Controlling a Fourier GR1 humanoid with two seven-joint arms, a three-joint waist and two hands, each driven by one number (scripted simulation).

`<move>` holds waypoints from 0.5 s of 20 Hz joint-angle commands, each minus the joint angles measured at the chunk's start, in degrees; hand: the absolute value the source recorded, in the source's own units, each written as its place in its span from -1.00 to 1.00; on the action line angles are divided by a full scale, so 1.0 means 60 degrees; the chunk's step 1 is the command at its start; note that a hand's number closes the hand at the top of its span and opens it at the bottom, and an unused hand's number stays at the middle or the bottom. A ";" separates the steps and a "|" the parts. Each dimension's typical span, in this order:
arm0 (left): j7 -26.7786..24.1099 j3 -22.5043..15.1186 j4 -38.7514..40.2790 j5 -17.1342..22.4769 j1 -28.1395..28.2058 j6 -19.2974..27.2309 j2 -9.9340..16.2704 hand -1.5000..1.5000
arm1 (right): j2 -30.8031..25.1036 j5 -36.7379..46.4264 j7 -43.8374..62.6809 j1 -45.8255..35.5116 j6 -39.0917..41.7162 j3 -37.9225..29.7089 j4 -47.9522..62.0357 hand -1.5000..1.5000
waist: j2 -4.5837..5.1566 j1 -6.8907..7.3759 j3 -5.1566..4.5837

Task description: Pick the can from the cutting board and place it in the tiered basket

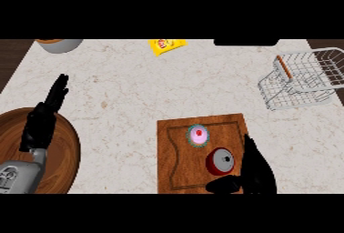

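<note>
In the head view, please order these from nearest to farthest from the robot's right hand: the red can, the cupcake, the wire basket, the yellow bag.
From the right hand:
1. Red can, just left of the hand on the cutting board.
2. Cupcake, farther up the board.
3. Wire basket, at the counter's right side.
4. Yellow bag, at the far edge, toward the left.

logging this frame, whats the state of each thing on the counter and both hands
can: on the cutting board, beside the right hand, not held
cutting board: flat on the counter
cupcake: on the board, above the can
tiered basket: at the right, no can in it
yellow packet: lying at the far edge
right hand: open, beside the can
left hand: open, resting at left
</note>
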 commanded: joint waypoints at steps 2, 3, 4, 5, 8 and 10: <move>0.0130 -0.0229 -0.0180 -0.0363 0.0068 0.0237 -0.0335 0.00 | 0.0094 -0.0397 0.1854 -0.0392 -0.0338 -0.0323 0.0459 -1.00 | -0.0016 -0.0009 0.0013; 0.0072 0.0078 -0.0197 -0.0015 0.0234 -0.0191 0.0028 0.00 | 0.0094 -0.0443 0.2305 -0.0754 -0.0624 0.0046 0.0855 -1.00 | -0.0010 0.0089 0.0011; -0.0070 0.0086 -0.0213 -0.0061 0.0313 -0.0143 -0.0009 0.00 | 0.0094 -0.0560 0.2308 -0.1068 -0.0735 -0.0078 0.0926 -1.00 | -0.0008 0.0100 0.0007; 0.0193 -0.0154 -0.0058 -0.0430 -0.0261 0.0316 -0.0405 0.00 | 0.0094 -0.0738 0.2308 -0.1332 -0.0748 0.0008 0.1039 -1.00 | 0.0006 0.0025 0.0006; 0.0086 0.0040 -0.0035 -0.0286 0.0092 0.0056 -0.0237 0.00 | 0.0094 -0.0763 0.2127 -0.1102 -0.1016 -0.0030 0.1376 -1.00 | -0.0010 0.0021 0.0011; -0.0068 0.0131 0.0269 -0.0266 -0.0210 -0.0003 -0.0303 0.00 | 0.0094 -0.1199 0.2261 -0.1417 -0.1184 0.0029 0.1582 -1.00 | 0.0008 0.0007 0.0009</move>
